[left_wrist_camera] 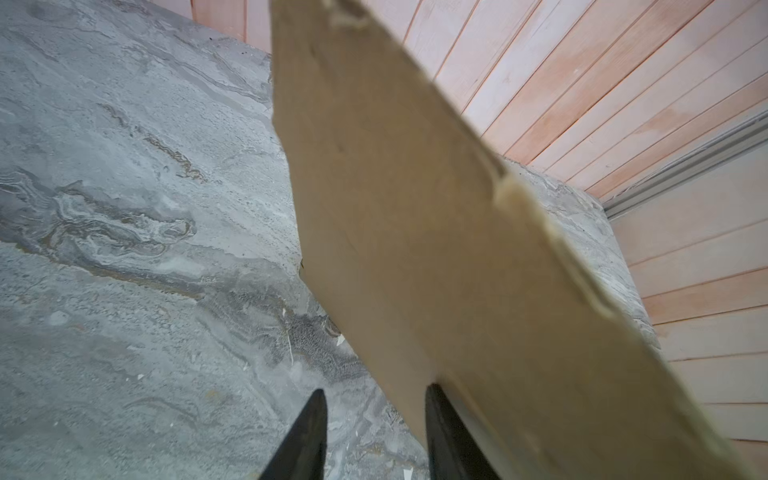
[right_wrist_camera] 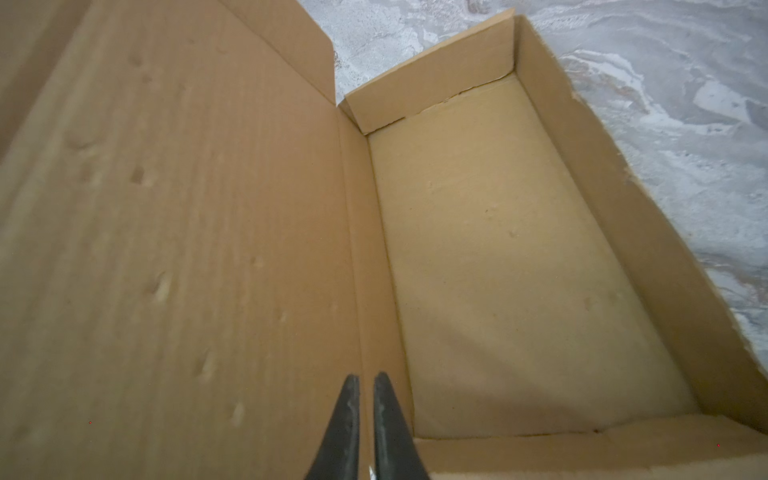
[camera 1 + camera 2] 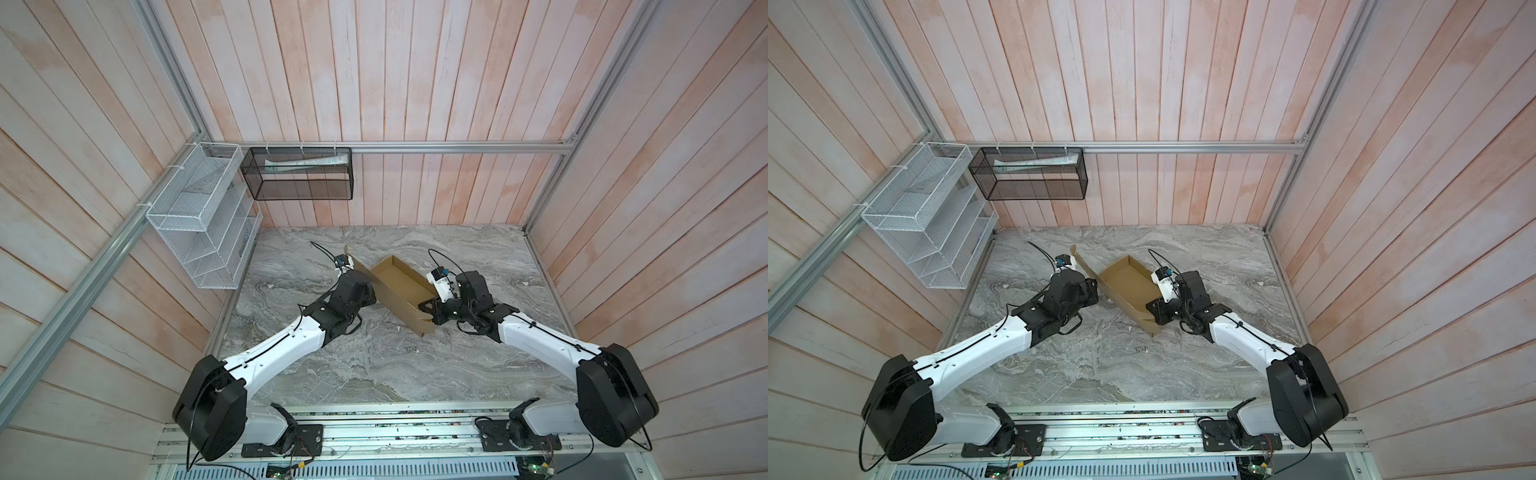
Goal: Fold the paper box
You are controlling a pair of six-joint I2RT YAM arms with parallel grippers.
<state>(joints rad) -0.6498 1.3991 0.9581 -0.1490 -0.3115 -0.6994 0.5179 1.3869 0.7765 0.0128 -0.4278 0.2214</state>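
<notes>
The paper box (image 3: 399, 284) sits mid-table (image 3: 374, 365), its lid (image 1: 415, 228) raised on the left. The left gripper (image 1: 374, 395) is half-open beside the lid, gripping nothing. The right gripper (image 2: 365, 376), nearly closed, grips the box's thin wall at the near end. Best push the lid over evenly, tray braced.

**A:** How is the light in both top views?

**B:** Bright and even, coming from overhead. The grey marbled stone-look surface (image 3: 374, 365) carries only faint, soft shadows beneath the black-and-white robot arms (image 3: 282, 343). There is no glare.

**A:** Any distortion?

**B:** Wide-angle stretch. The pale pink wooden wall planks (image 3: 1142, 83) fan outward towards the corners.

**A:** And the wrist views?

**B:** In the left wrist view, a flap of the tan corrugated paper box (image 1: 415, 249) sits close to the lens. It is blurred and its edge is smeared, while the surface behind is sharper. In the right wrist view, the box floor glows warm and bright, its near panel is soft, and the dark jaws are out of focus.
</notes>
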